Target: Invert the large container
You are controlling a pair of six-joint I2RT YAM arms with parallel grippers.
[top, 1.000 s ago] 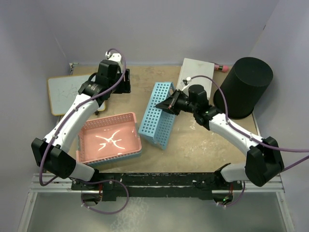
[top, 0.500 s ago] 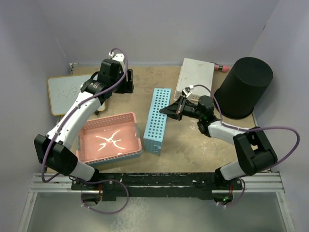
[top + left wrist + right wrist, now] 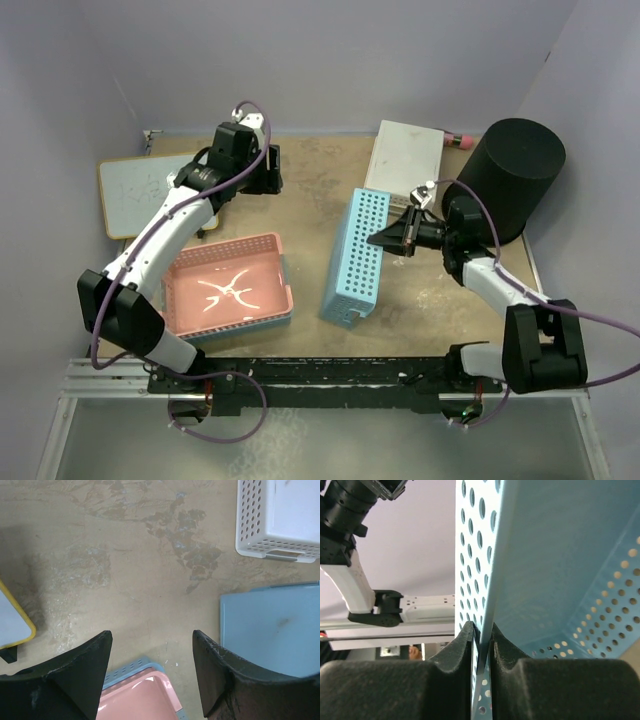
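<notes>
Tan tabletop (image 3: 300, 205), lilac walls: at near left our pink basket (image 3: 225, 243) is empty, and beyond it our left gripper (image 3: 151, 636) hangs with fingers apart. At centre our right gripper (image 3: 481, 630) pinches one wall of the blue perforated basket (image 3: 358, 255), which is tipped on edge with nothing visible inside. We should set it down gently, clear of the black bin (image 3: 505, 180) at far right.
</notes>
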